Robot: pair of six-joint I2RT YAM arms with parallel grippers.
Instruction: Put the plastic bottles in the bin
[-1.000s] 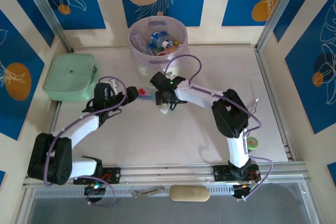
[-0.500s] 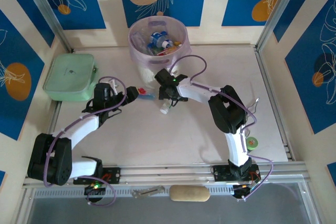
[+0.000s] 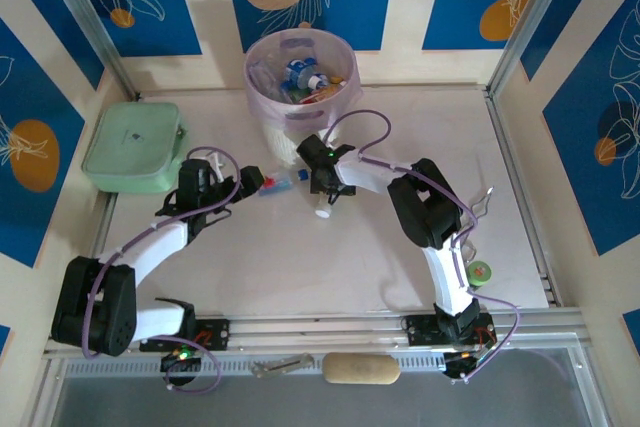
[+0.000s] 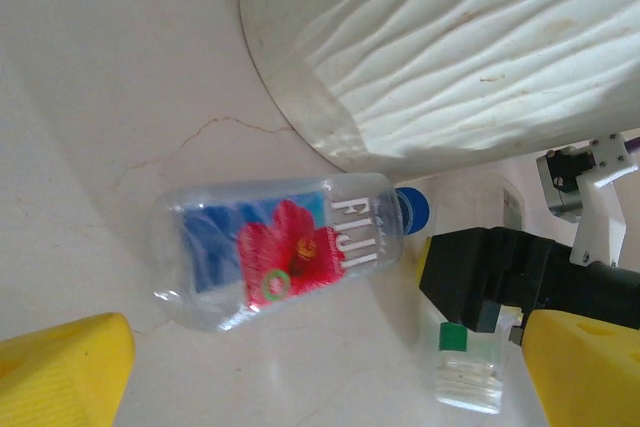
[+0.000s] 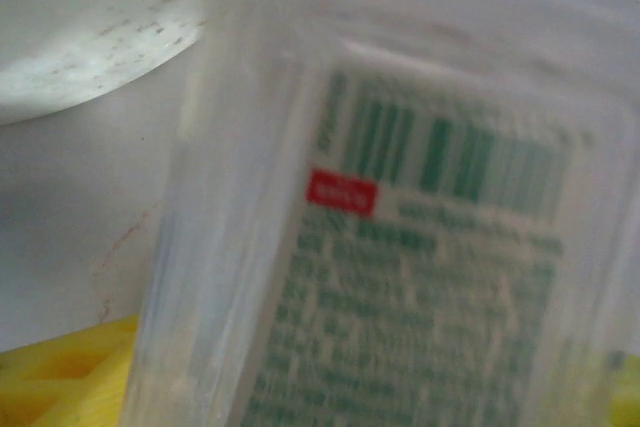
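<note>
Right gripper (image 3: 323,192) has narrowed onto the small clear green-labelled plastic bottle (image 4: 470,372); grasp likely, lift to round white bin (image 3: 290,117) next. Left gripper (image 3: 252,183) wide, empty.

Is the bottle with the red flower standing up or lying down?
Lying down. The bottle rests on its side on the table, its blue cap pointing sideways, next to the bin.

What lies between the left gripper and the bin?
A clear bottle with a red flower label lies on its side there, near the bin's foot. The left wrist view shows it.
</note>
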